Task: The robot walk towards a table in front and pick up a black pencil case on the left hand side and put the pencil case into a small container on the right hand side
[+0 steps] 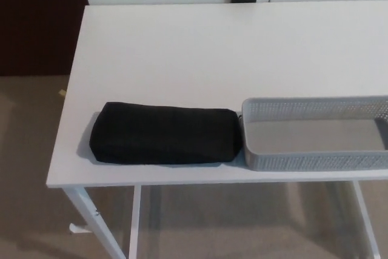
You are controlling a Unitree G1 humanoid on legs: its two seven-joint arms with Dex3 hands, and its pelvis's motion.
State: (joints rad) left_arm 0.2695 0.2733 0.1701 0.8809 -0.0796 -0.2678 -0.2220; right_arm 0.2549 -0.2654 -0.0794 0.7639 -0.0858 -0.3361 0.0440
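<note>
One black pencil case (165, 142) touching one grey mesh container (315, 159), one white table (212, 53), no hand visible

the pencil case (165, 142) lies flat on the table (212, 53), near the front edge, toward the table's left end. at its 3 o'clock sits the container (315, 157), its left end wall touching or just beside the case's right end; it runs out of the picture at the right. behind both, toward 12 o'clock, the tabletop stretches to the far edge.
</note>
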